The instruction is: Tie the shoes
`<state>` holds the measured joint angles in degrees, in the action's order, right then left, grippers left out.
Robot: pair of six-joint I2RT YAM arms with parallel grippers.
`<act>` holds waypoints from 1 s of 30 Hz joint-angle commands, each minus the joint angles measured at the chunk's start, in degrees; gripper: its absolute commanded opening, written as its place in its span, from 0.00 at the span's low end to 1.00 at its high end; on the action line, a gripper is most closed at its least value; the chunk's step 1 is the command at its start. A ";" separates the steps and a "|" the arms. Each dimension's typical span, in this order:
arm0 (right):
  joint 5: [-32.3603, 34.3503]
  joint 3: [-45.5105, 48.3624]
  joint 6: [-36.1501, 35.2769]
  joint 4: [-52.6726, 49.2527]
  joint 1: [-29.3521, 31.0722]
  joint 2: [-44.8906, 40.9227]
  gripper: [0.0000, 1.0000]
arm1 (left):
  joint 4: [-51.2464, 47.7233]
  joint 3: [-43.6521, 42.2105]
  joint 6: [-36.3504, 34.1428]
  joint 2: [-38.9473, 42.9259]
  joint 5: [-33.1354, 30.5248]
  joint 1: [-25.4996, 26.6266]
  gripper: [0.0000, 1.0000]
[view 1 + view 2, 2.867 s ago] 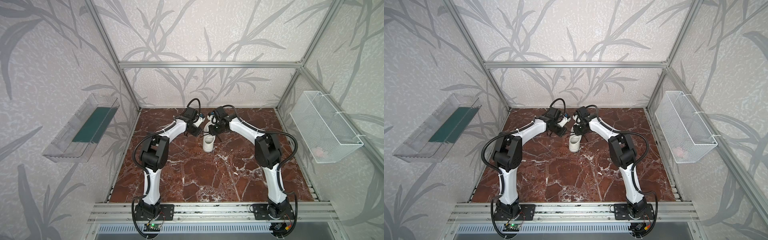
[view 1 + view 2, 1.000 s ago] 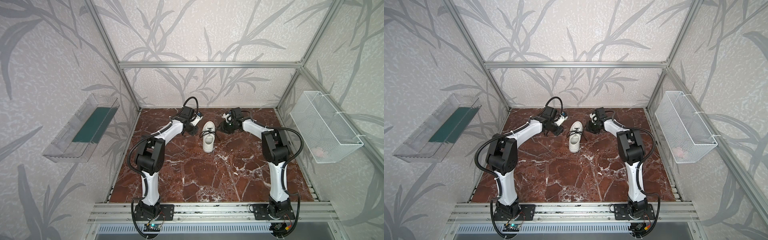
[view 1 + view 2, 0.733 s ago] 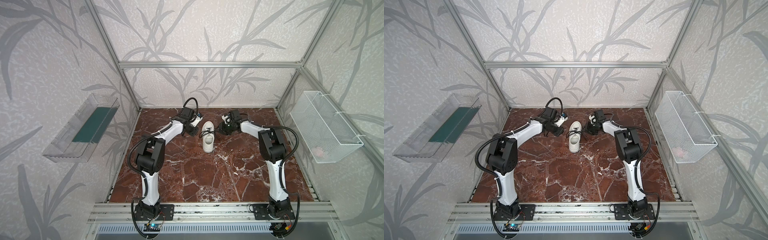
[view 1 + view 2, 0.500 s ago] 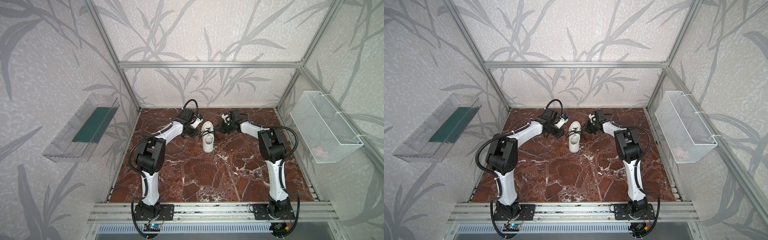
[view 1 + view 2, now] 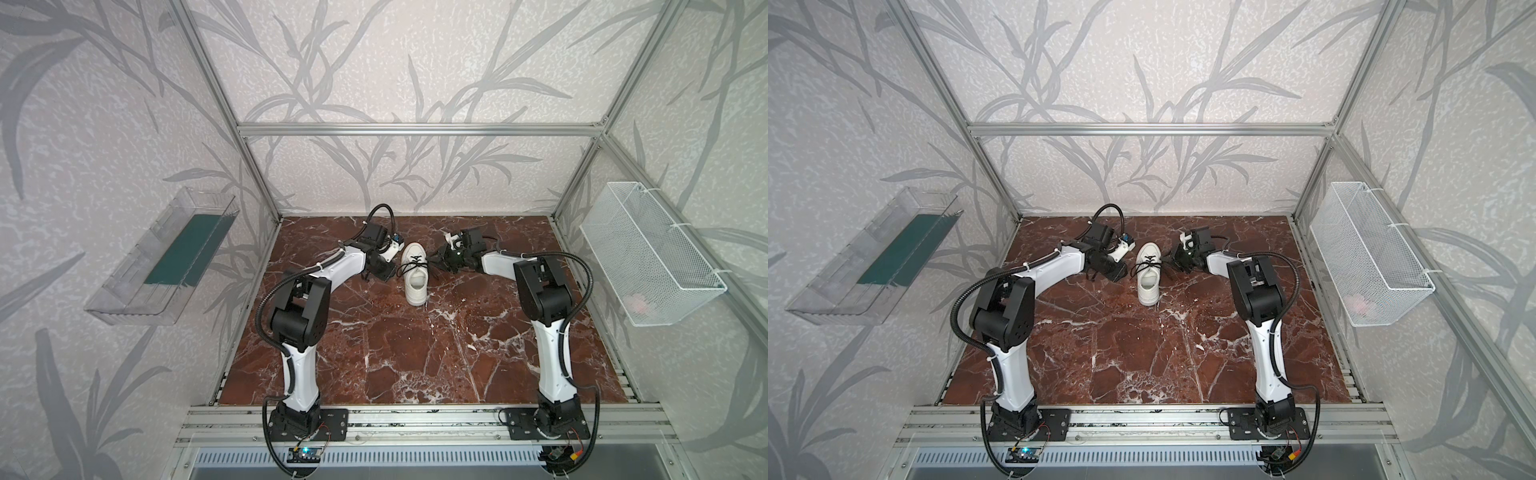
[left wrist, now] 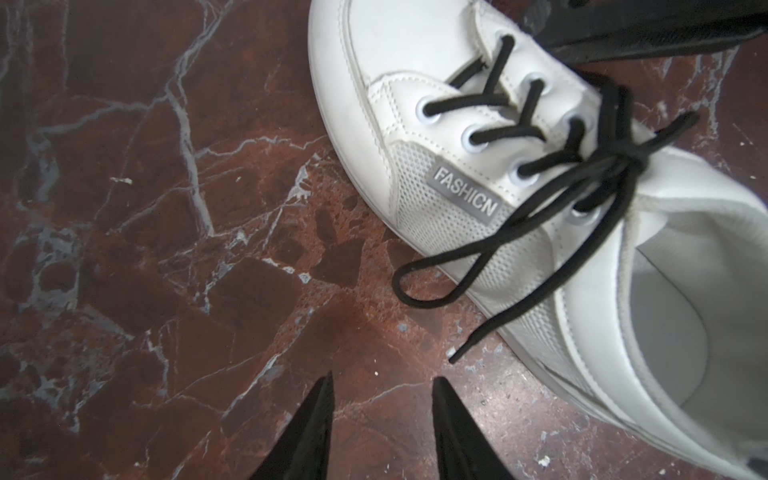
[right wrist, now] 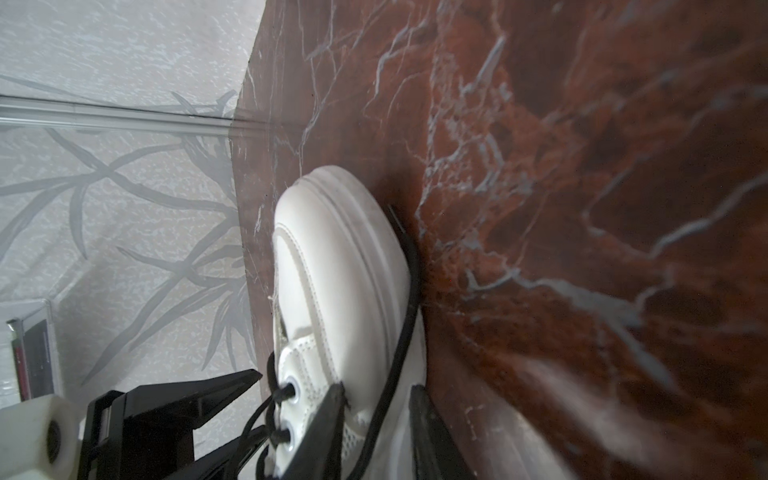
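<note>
Left wrist view: left gripper [image 6: 382, 419] jaws apart, empty, just off bow loop [image 6: 440, 274]; right gripper [image 7: 376, 419] jaws apart, straddling lace [image 7: 399, 349] beside sneaker [image 5: 415, 276], ready to pinch.

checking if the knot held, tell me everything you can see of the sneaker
The sneaker is white and low-top, leather-looking with mesh side panels, a white sole and a grey tag reading FASHICN. It stands upright on the marble floor, toe toward the back wall. Its thin black laces cross through metal eyelets to a knot with a loop and a loose end draped down the side. The left gripper stands open beside it, empty. A lace strand runs between the right gripper fingers; a grip is unclear.
</note>
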<state>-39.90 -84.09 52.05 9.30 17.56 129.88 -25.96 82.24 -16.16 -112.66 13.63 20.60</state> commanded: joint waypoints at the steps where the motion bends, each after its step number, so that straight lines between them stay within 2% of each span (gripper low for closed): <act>1: -0.54 2.95 6.60 5.91 -0.10 0.65 0.28 | 0.38 -0.03 0.56 2.24 0.45 -0.04 0.42; 8: -1.12 6.61 17.37 18.73 -0.07 1.63 0.24 | 0.62 0.13 1.04 2.20 0.44 -0.08 0.42; 15: -0.76 9.33 23.21 26.18 -0.07 2.32 0.15 | 0.58 -0.25 1.27 2.45 0.05 -0.03 0.42; 25: 1.94 12.96 23.40 26.94 -0.16 -0.81 0.00 | 0.60 -0.29 1.57 2.78 -0.22 -0.17 0.42; 30: 4.39 14.74 19.63 23.74 -0.16 -4.62 0.00 | 0.60 -0.25 1.58 2.94 -0.27 -0.12 0.41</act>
<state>-37.76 -70.15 74.35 34.37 17.61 129.56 -25.21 82.24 -14.92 -112.57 13.54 20.60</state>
